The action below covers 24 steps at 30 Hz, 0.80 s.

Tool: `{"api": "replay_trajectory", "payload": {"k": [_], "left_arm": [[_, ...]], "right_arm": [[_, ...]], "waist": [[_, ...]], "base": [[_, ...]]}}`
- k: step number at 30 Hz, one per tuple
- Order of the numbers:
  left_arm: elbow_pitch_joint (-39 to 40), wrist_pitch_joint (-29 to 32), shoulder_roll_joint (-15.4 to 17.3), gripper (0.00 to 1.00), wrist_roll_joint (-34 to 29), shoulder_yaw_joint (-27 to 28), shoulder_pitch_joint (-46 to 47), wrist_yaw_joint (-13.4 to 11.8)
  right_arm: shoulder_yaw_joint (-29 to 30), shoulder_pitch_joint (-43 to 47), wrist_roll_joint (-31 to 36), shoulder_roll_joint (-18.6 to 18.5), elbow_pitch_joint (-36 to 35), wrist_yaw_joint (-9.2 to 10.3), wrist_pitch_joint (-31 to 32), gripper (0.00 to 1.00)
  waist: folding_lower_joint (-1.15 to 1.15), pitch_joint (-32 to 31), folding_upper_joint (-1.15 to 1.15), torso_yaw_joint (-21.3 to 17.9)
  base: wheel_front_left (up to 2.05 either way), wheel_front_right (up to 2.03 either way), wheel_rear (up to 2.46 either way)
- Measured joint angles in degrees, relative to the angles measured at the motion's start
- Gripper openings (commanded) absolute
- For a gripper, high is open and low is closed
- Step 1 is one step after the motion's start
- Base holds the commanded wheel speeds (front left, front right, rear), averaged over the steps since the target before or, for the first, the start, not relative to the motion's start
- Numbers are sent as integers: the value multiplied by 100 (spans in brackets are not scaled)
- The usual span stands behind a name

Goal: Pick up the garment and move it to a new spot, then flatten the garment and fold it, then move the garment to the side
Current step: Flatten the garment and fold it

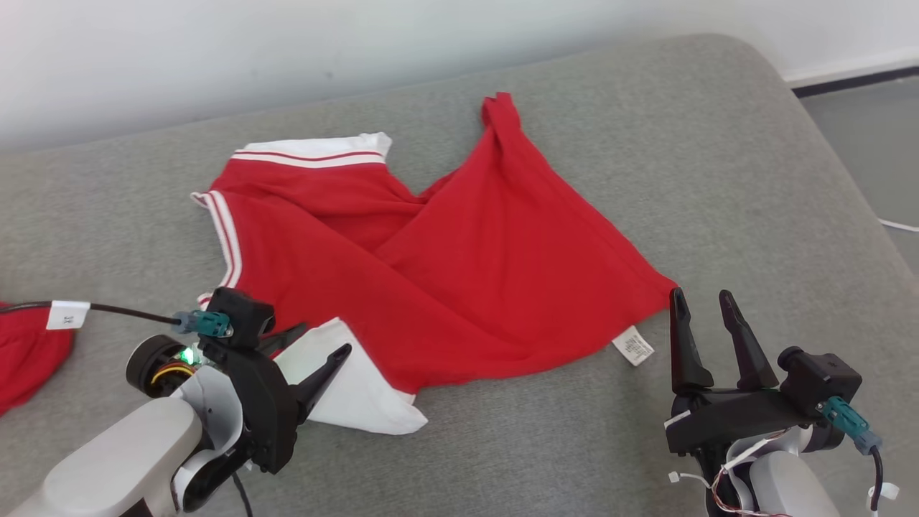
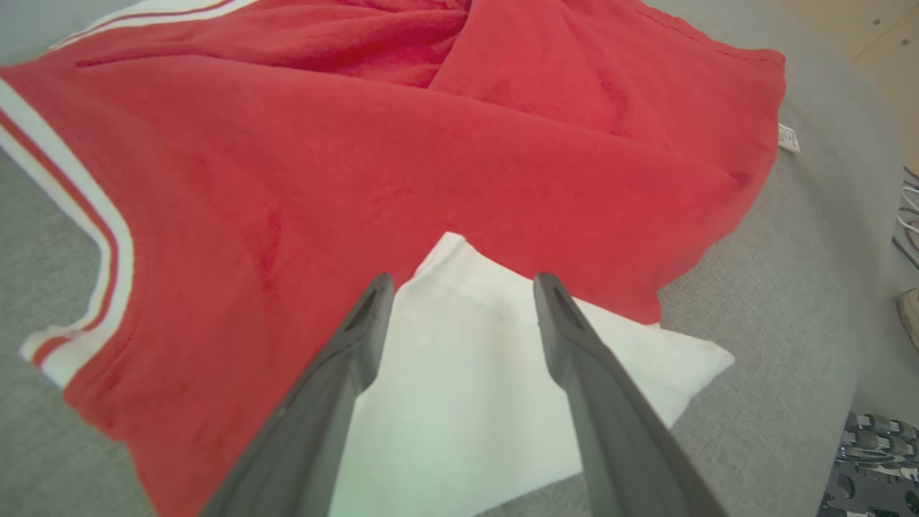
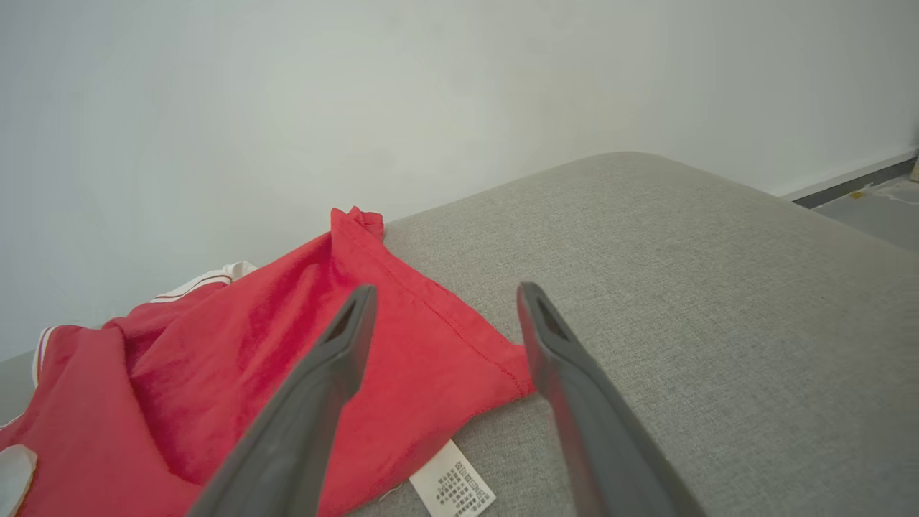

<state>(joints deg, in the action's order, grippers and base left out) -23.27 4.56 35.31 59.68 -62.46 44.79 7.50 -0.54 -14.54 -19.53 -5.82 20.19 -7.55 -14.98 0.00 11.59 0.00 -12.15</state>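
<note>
Head view, crumpled red garment (image 1: 459, 273), white striped trim, left hand (image 1: 324, 339) and right hand (image 1: 701, 293) spread wide, empty

A wide grey woven-fabric table top with a rounded far corner (image 1: 718, 143) fills most of the view. Behind it stands a plain white wall (image 1: 215, 43), evenly lit. At the right, a thin dark skirting strip (image 1: 854, 80) meets a smooth grey floor (image 1: 872, 143).

Fine print on the care label (image 1: 634, 350) of the garment (image 1: 445, 273) is too small to read; marks on the cable tag (image 1: 68, 314) seem illegible too.
</note>
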Motion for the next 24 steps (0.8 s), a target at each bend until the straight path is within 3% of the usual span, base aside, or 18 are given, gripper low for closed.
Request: {"api": "replay_trajectory", "payload": {"k": [8,9,11,19,21,24], "left_arm": [[-468,-174,-127,100,-216,-109,52,-1],[-538,-183,-158,47,-243,-138,80,0],[-681,-187,-157,0,-314,-188,136,-1],[-787,-635,-260,0,-261,-96,228,0],[-398,-934,-225,0,-211,14,197,-7],[153,-1194,-45,0,-156,121,-77,-218]], "right_arm": [[11,-6,-13,2,-31,0,0,100],[16,-6,-13,2,-40,0,-1,100],[25,-6,-13,2,-49,0,0,100],[134,67,0,-20,-69,0,-1,100],[168,166,7,-34,-41,0,0,100],[198,196,8,-31,-74,0,-1,100]], "waist": [[0,81,0,-254],[0,94,1,-267],[1,112,0,-282],[1,58,0,-172],[1,-30,1,-15],[0,-101,0,123]], "base": [[0,0,0],[0,0,0],[0,0,0],[0,0,0],[0,0,0],[0,0,0]]}}
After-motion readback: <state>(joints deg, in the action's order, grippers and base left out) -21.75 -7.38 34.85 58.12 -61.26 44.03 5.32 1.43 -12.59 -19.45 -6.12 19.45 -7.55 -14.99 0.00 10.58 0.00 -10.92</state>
